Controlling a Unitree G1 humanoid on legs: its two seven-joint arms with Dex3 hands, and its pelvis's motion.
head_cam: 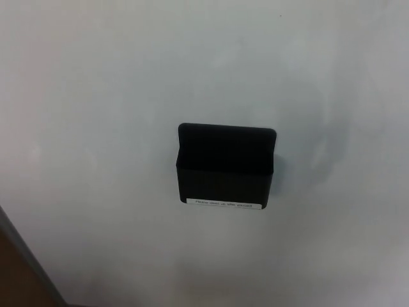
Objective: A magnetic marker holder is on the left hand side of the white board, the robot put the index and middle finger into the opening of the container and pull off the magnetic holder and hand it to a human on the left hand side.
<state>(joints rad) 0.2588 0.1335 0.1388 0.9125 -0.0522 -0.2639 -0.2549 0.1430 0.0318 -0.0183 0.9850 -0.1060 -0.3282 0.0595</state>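
A black box-shaped magnetic marker holder (225, 167) sticks to the whiteboard (96, 96) a little right of the picture's middle. Its opening faces up and looks dark inside, so I cannot tell what it holds. A narrow white label strip (225, 204) with small print runs along its lower front edge. Neither of my hands shows in the head view, and no person is in sight.
The whiteboard fills nearly the whole view, with faint grey smudges right of the holder. Its grey frame edge (25, 259) runs diagonally across the lower left corner, with a brown surface (13, 281) beyond it.
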